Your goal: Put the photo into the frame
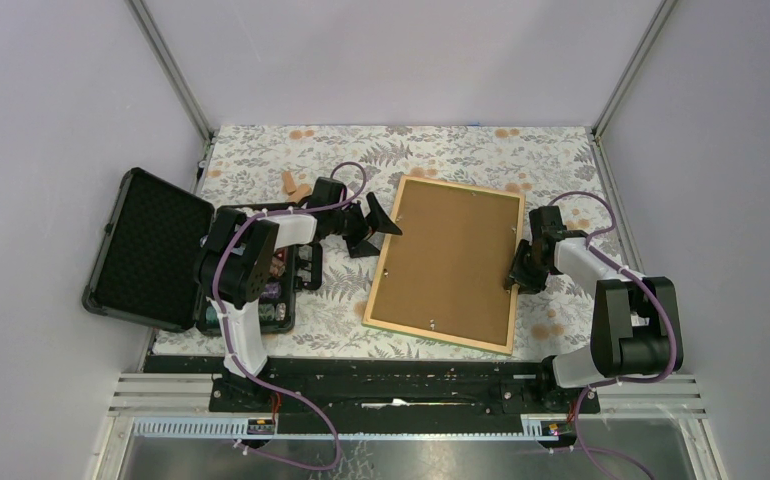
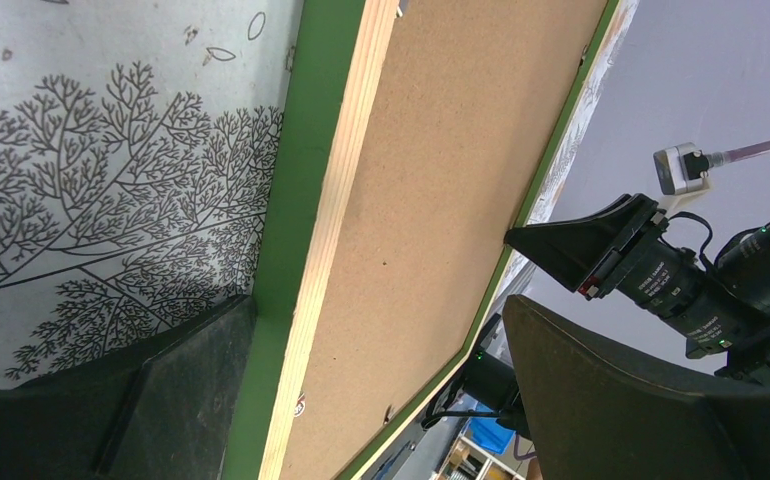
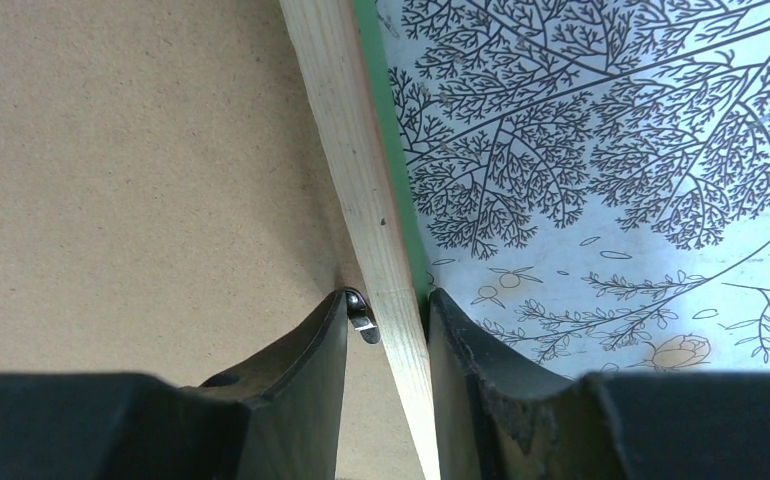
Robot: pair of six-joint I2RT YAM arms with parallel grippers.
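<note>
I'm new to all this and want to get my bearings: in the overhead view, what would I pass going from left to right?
open black case → left arm's fingers → frame, lying back up → right arm's fingers, either side of the frame's right edge → right arm

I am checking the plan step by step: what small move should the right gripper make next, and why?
Probably open the right gripper to let go of the frame rail: its fingers straddle the wooden edge and have already closed as far as it lets them.
</note>
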